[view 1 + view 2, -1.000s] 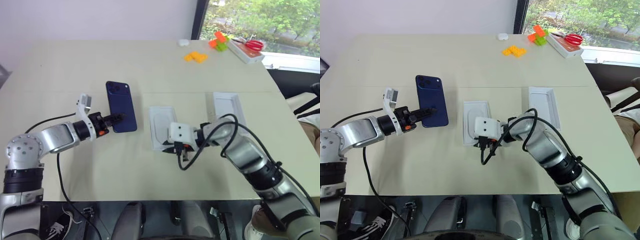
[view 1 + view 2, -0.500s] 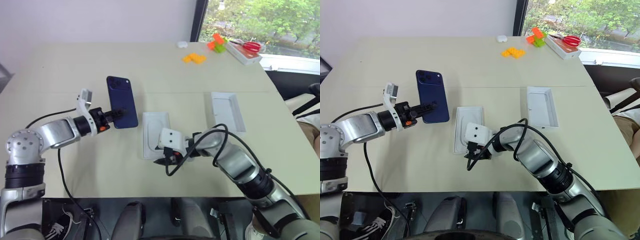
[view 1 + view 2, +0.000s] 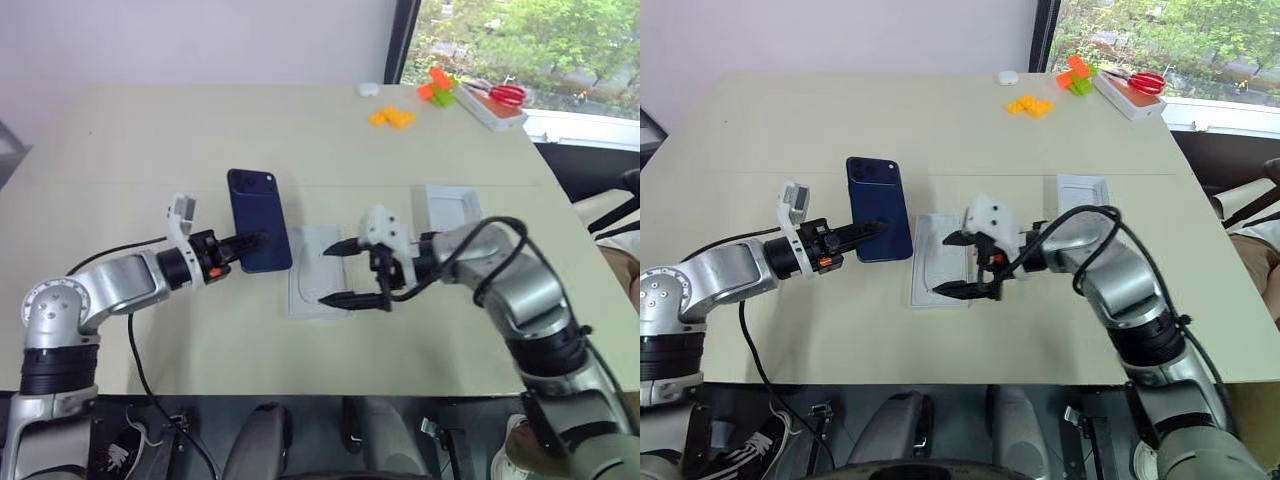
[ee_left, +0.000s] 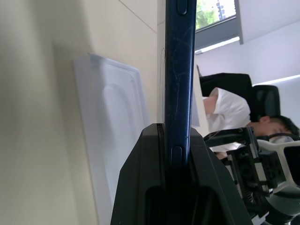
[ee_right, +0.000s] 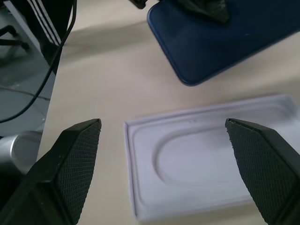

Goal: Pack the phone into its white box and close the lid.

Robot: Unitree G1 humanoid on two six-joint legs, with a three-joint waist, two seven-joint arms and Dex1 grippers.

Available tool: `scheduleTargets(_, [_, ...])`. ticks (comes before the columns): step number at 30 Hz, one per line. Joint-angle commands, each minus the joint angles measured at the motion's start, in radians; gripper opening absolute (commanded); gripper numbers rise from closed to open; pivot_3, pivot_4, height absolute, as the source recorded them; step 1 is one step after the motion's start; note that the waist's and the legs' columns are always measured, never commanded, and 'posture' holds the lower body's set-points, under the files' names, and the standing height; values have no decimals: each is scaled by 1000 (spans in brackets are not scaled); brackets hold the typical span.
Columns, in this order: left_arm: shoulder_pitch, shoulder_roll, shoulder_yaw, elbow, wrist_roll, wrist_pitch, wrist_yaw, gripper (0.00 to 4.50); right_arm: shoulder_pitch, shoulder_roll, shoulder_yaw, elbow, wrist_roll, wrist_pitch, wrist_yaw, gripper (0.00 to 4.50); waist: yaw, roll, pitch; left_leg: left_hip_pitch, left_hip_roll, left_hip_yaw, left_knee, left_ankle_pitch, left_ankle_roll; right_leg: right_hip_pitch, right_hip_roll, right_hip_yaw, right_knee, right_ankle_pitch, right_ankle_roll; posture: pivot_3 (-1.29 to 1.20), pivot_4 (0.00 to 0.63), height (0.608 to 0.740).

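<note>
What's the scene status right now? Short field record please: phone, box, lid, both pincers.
phone: dark blue, held off the table, beside the box
white box: open tray, empty, flat on table
lid: lying apart, past the right arm
left pincer: shut on phone
right pincer: open, over the box, holding nothing

A pale beige table (image 3: pixel 150 140) carries everything. Near its front middle the white box (image 3: pixel 310 285) lies flat, open side up. Well apart on the right lies the lid (image 3: pixel 452 208), its plain inside up. At the far right corner sit orange and green blocks (image 3: pixel 391 117), a small white object (image 3: pixel 368 89), and what looks like red-handled scissors (image 3: pixel 508 94) on a flat white case (image 3: pixel 490 108).
</note>
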Motion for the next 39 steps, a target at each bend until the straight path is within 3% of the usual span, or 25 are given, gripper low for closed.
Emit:
scheduleTargets(1, [20, -43, -73, -51, -32, 7, 35, 0, 24, -41, -10, 47, 4, -79, 27, 4432, 0, 0, 0, 0, 0, 0, 0, 0, 0, 0, 0, 0, 0, 0, 0, 0, 150, 740])
scheduleTargets(5, [45, -79, -132, -58, -32, 6, 75, 0, 37, -62, 1, 64, 1, -107, 22, 4432, -4, 0, 0, 0, 0, 0, 0, 0, 0, -1, -1, 1, 0, 0, 0, 0, 150, 740])
scheduleTargets(12, [-2, -59, -205, -5, -32, 31, 89, 0, 51, -65, 13, 60, -3, -122, 0, 4432, 0, 0, 0, 0, 2, 0, 1, 2, -3, 0, 3, 1, 1, 0, -1, 0, 150, 740])
scheduleTargets(24, [-45, -120, -224, 34, -32, -6, 130, 0, 64, -63, 23, 48, -8, -153, -36, 4432, -1, 0, 0, 2, 2, -1, 2, 2, -3, 3, 4, 1, 0, 0, -1, 0, 150, 740])
scheduleTargets(33, [-59, -127, -229, 26, -32, 1, 150, 4188, 54, -54, 32, 67, -17, -171, -48, 4487, 0, 0, 0, 2, 3, -1, 5, 2, -3, 4, 5, 1, 1, 1, -1, 0, 150, 740])
scheduleTargets(34, [-63, -125, -227, 25, -32, 1, 152, 4420, 52, -52, 32, 69, -17, -171, -51, 4487, -1, 0, 0, 2, 3, -1, 6, 2, -2, 5, 5, 1, 1, 1, -1, 0, 150, 740])
scheduleTargets(39, [-128, -47, -234, 27, -32, 66, 113, 4420, 41, -36, 31, 84, -12, -171, -61, 4487, -1, 0, 0, 2, 4, -1, 12, 1, -1, 7, 8, 1, 1, 2, -4, 0, 150, 740])
